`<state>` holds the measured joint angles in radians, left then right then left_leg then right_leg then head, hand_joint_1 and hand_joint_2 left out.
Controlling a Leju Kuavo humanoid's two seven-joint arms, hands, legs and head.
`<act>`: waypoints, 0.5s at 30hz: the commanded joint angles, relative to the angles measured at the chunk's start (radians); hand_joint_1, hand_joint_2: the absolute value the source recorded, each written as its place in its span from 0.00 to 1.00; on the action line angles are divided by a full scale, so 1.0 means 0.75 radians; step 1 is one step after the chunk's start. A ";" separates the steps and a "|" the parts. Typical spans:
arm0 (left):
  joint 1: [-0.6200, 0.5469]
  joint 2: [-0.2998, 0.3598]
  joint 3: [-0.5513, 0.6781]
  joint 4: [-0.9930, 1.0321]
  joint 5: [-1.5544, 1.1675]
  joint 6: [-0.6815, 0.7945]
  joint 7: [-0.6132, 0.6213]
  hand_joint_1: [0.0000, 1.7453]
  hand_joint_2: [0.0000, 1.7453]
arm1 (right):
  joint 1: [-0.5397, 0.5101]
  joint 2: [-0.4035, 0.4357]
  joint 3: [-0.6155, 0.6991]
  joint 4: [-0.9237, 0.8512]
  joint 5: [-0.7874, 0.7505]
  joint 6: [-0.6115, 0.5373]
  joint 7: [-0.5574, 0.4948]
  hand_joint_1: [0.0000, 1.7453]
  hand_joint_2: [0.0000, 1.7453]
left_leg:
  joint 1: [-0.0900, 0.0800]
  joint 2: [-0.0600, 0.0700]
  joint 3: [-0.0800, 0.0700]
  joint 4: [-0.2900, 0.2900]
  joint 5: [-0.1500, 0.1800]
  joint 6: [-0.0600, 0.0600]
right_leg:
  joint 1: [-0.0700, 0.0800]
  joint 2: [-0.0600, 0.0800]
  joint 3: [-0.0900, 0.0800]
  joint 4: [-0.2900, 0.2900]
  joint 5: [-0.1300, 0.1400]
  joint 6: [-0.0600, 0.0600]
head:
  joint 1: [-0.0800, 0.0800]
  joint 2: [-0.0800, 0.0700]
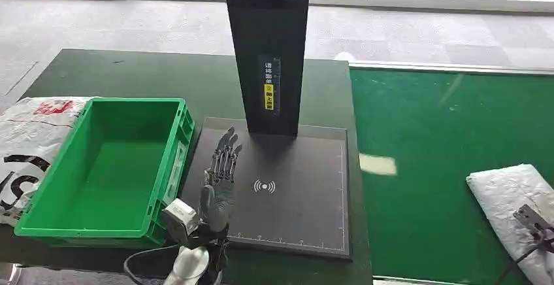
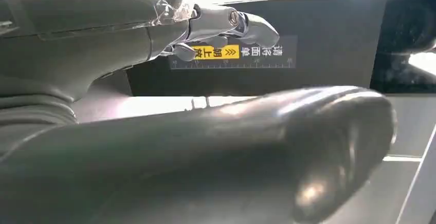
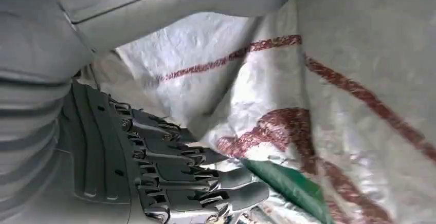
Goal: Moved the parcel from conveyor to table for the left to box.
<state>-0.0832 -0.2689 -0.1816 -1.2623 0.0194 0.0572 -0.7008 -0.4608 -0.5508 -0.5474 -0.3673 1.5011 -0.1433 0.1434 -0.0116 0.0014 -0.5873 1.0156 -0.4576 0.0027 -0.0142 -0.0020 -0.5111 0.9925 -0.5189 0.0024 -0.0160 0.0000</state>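
The parcel, a crinkled white plastic bag with red streaks, lies on the green conveyor right of the scanner pad. The right hand presses against it, fingers extended; whether it grips, I cannot tell. The left hand is raised over the pad's left edge, fingers straight and holding nothing, beside the green box.

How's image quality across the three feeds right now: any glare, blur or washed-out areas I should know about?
Head view: sharp and evenly lit, with a bright reflected patch on the green conveyor belt. Left wrist view: the left hand sits close and soft, glare along its thumb, and the strip above the black scanner column is blown out. Right wrist view: the white parcel is slightly blurred, the right hand fairly crisp.
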 commanded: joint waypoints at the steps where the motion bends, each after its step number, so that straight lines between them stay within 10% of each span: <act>1: -0.023 0.018 0.050 0.078 -0.021 -0.016 0.004 0.00 0.00 | -0.077 0.261 0.131 0.140 0.093 0.178 0.016 0.00 1.00 | 0.005 0.010 0.006 -0.004 0.000 -0.003 | 0.005 0.010 0.004 -0.006 0.004 -0.002 | 0.000 0.000; 6: -0.021 0.014 0.058 0.099 -0.033 -0.021 0.004 0.00 0.00 | 0.027 0.382 0.186 0.095 0.074 0.057 -0.191 0.00 1.00 | 0.011 0.011 0.012 -0.008 0.003 -0.004 | 0.010 0.011 0.011 -0.013 0.008 -0.002 | 0.000 0.000; 7: -0.019 0.015 0.060 0.098 -0.033 -0.021 0.004 0.00 0.00 | 0.059 0.403 0.196 0.082 0.064 0.031 -0.237 1.00 1.00 | 0.012 0.011 0.012 -0.003 -0.001 -0.004 | 0.012 0.011 0.013 -0.009 0.004 -0.002 | 0.000 0.000; 15: 0.001 0.019 0.068 0.068 -0.038 -0.026 0.004 0.00 0.00 | 0.248 0.508 0.310 -0.068 0.050 -0.054 -0.330 1.00 1.00 | 0.023 0.019 0.020 -0.006 -0.004 -0.012 | 0.025 0.019 0.025 -0.021 0.009 -0.006 | 0.001 0.000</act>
<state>-0.0840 -0.2666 -0.1812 -1.2371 -0.0038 0.0458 -0.7008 -0.4278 -0.3299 -0.4390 -0.3613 1.5568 -0.1728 -0.0611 0.0065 0.0181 -0.5717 1.0158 -0.4662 -0.0067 0.0056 0.0150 -0.4870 0.9799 -0.5169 -0.0031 -0.0153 0.0000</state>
